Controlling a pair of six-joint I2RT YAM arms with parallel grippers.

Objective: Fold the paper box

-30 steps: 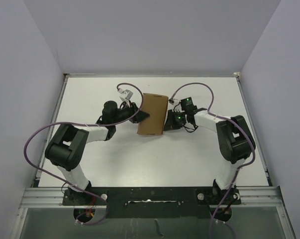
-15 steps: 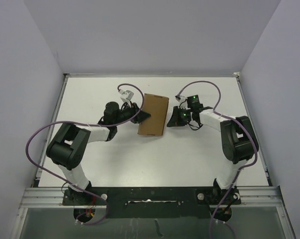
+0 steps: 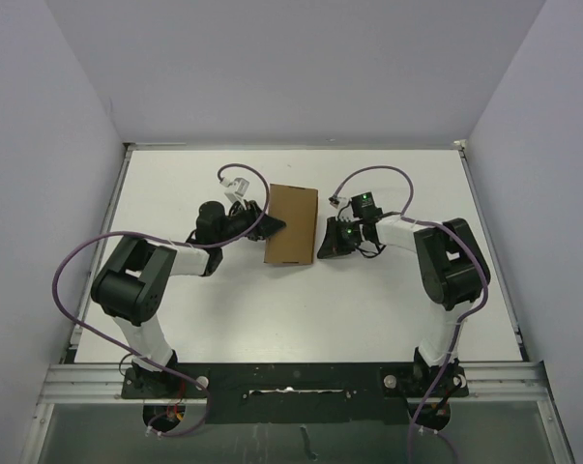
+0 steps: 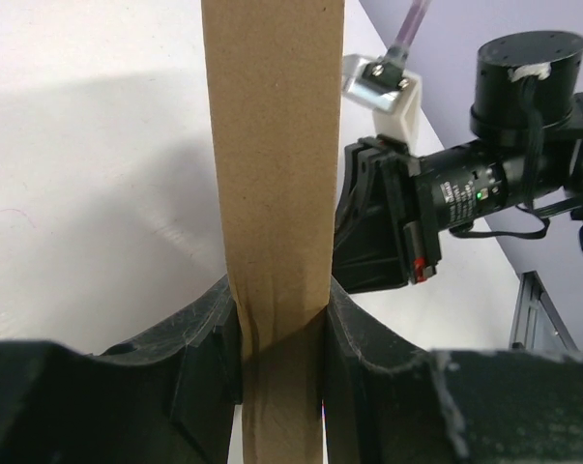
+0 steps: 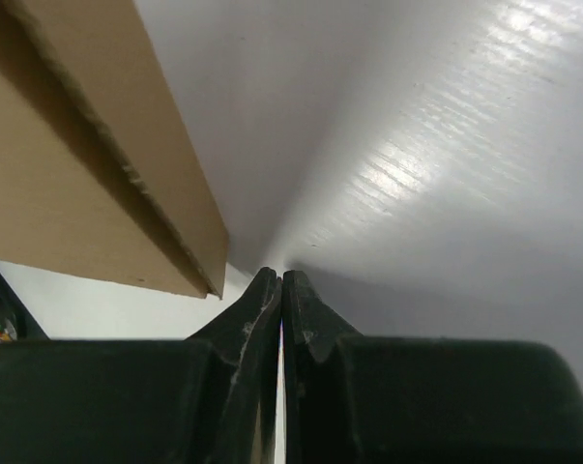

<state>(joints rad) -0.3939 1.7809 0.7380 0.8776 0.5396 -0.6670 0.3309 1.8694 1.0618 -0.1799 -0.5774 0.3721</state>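
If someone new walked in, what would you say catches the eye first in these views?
The brown paper box at the middle of the white table stands out first. The left gripper is shut on its left edge, while the right gripper sits shut and empty close beside its right edge.

Your left arm (image 3: 141, 290) and right arm (image 3: 446, 266) wear white link shells between bulky black joint housings, and a thin purple cable (image 3: 64, 280) loops off each. The right gripper (image 3: 322, 242) is a matt black block with a small red tab (image 4: 423, 268), a green lamp (image 4: 478, 194) and a white label (image 4: 453, 191), probably printed but too small to read, with a white two-screw bracket (image 4: 383, 92) beside it
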